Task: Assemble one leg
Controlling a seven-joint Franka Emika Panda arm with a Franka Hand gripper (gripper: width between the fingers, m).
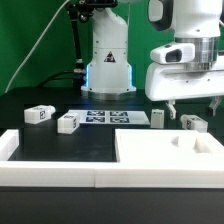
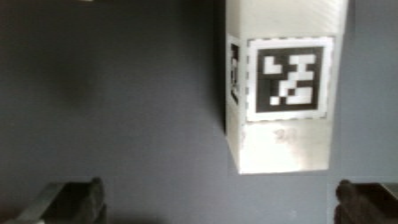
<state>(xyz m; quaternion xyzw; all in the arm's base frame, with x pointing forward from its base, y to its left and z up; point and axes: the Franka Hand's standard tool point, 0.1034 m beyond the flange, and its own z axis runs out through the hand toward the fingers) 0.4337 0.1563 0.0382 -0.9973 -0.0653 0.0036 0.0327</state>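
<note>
- Pincer [image 1: 195,106] hangs over the table, out past the marker board [image 1: 110,118] on the exterior view's right. Its two fingers [image 2: 71,203] are wide apart and hold nothing.
- Past the marker board on the exterior view's left lie two small white blocks: the first leg [image 1: 40,115], well away from the board, and the second leg [image 1: 68,122], near it.
- Just beside the marker board on the exterior view's right is the third leg [image 1: 158,118].
- A bit further from the board, under the pincer, lies the leg [image 1: 193,123] I think it is going for.
- In the wrist view this leg [image 2: 285,85] sits just ahead of the fingers, not between them, and nearer to one finger.
- Its long side points away from the pincer, crossing the line from finger to finger.
- So the pincer likely needs to slide forward and a little sideways, then go down.
</note>
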